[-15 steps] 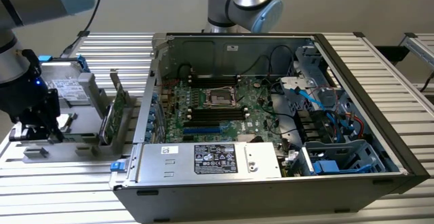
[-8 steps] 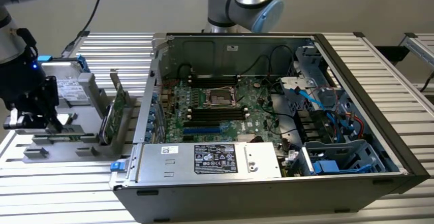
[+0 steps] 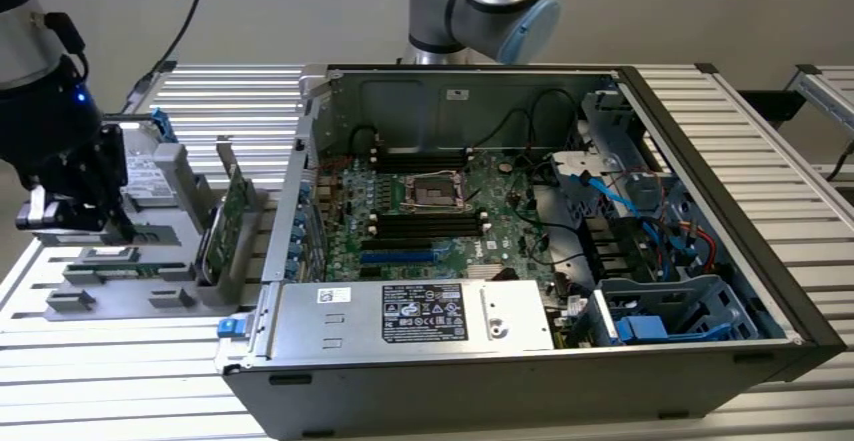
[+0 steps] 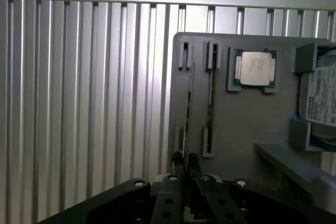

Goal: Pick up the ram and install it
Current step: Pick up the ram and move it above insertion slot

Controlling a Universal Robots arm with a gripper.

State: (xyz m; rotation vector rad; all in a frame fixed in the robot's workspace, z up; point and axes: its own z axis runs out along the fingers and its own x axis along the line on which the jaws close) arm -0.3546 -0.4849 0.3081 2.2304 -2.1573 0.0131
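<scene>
Well, at the exterior view's left the gripper (image 3: 67, 223) hangs just above the gray parts tray (image 3: 74, 301). Its fingers (image 4: 177, 159) are drawn almost together, with only a slit between them, and pinch the ram stick. The ram (image 4: 187, 103) is on edge, out of its tray holder, one end held between the fingertips. Further right stands the green expansion card (image 3: 230, 216), then the open computer case (image 3: 787, 311) with the motherboard (image 3: 441, 216). The fingers straddle the stick's top edge, keeping it clear of the holder. A grip taken near the end rather than mid-length would likely let the stick tilt.
</scene>
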